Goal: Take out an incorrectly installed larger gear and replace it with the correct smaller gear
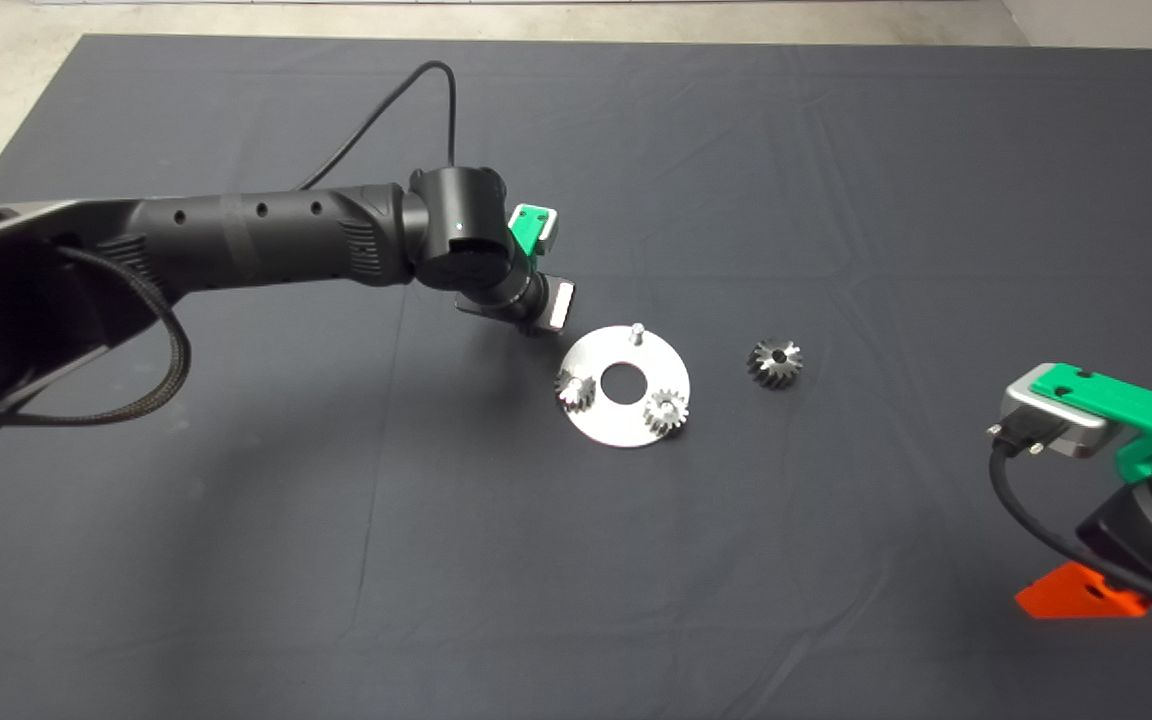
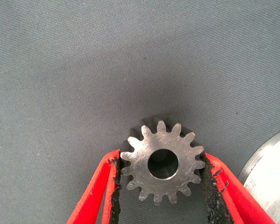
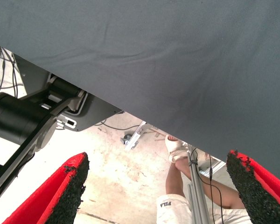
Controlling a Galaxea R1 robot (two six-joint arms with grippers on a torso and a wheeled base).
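Left gripper (image 2: pixel 161 186), reached in from the mat's left edge toward its middle, pinches the smaller gear (image 2: pixel 162 162) by opposite teeth between its two black pads (image 2: pixel 210 186); the gear's flat face and round bore face the wrist camera, with bare dark mat (image 1: pixel 336 560) behind it. Just beside it lies the round metal plate (image 1: pixel 591 415) with a central hole, near the mat's centre. Two small silver gears (image 1: pixel 573 388) (image 1: pixel 666 409) sit on the plate's near half; a bare upright pin (image 1: pixel 637 331) stands at its far side. The larger gear (image 1: pixel 774 362) rests on the mat, apart from the plate toward the right edge. Right gripper (image 3: pixel 158 186) waits at the near right corner, fingers spread wide, nothing between them; past the mat edge a person's leg (image 3: pixel 184 175) shows.
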